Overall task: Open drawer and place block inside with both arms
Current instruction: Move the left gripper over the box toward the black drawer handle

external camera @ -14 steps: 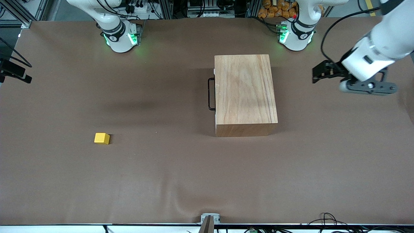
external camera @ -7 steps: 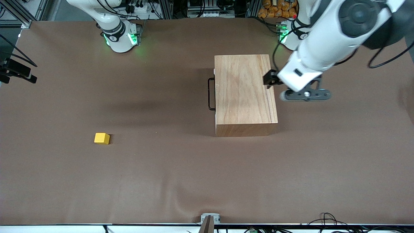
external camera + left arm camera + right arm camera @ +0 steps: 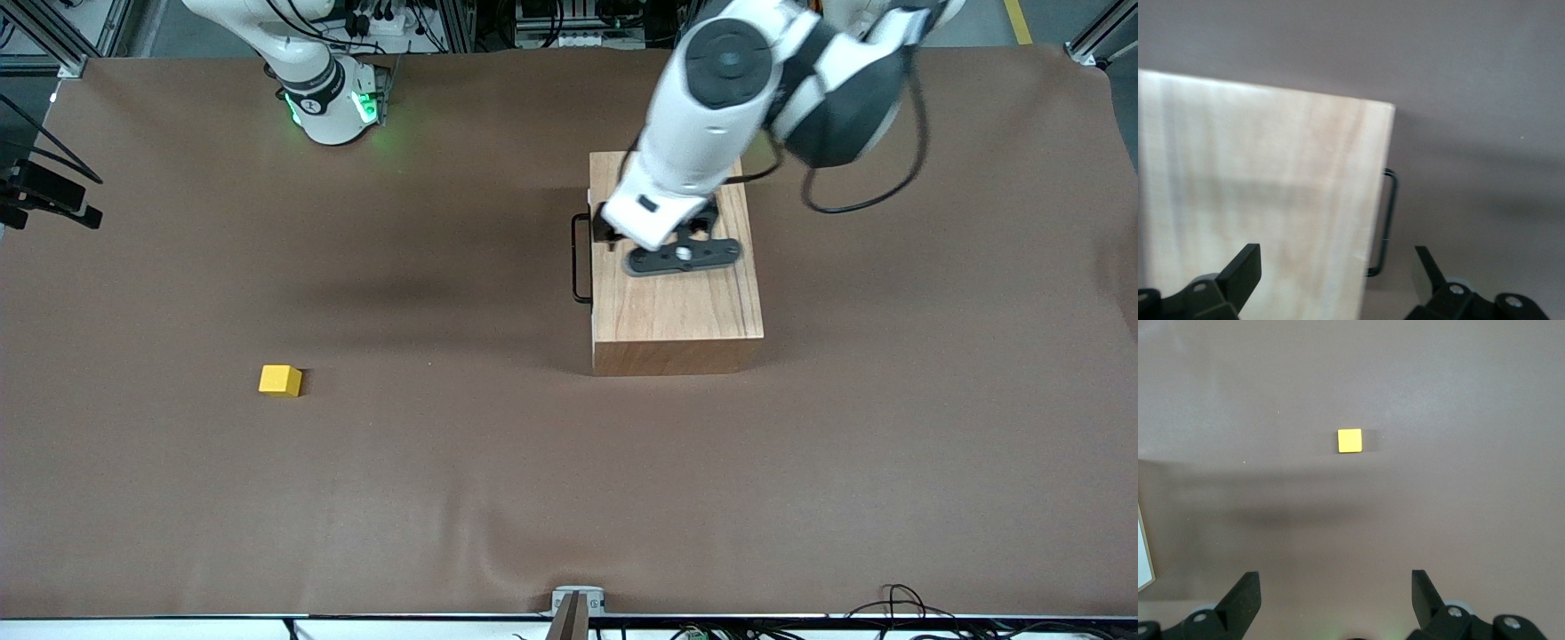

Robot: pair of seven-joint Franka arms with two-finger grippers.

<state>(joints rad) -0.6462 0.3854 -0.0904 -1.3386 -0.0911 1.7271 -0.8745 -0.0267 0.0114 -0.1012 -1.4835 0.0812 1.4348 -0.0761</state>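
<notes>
Our left gripper (image 3: 612, 233) hangs over the wooden box cabinet (image 3: 674, 307), above the edge that carries the black wire handle (image 3: 580, 258), its fingers (image 3: 1245, 267) spread and holding nothing. The drawer is shut. Its front faces the right arm's end of the table, and the handle's long axis runs from near to far. We judge that if the spread fingers come down off line, they could strike the cabinet top or miss the thin handle. Our right gripper (image 3: 1335, 600) waits high above the bare table, fingers released and empty. The yellow block (image 3: 280, 380) rests flat on the table, well apart from the cabinet, nearer the front camera, untouched.
</notes>
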